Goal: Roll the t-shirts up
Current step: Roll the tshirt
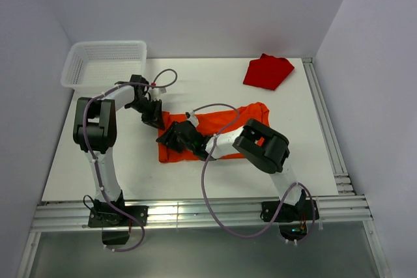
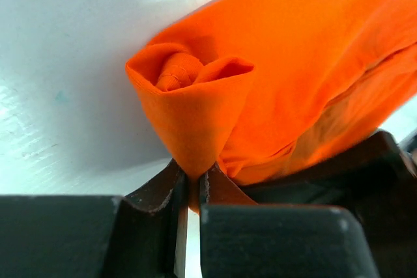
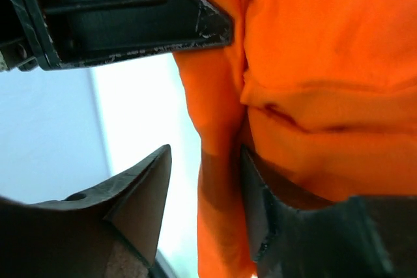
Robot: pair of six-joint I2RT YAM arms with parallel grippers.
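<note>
Cloth of the orange t-shirt [image 2: 313, 63] sits pinched in the left gripper [image 2: 195, 175]; the right gripper [image 3: 205, 161] gapes around its edge.

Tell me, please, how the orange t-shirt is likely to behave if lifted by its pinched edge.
Probably floppy: the orange t-shirt curls into a soft loop where the left fingers pinch it, so it would likely sag if lifted. It looks thin and light, creasing by the right fingers. Pushed, it would likely bunch rather than slide.
</note>
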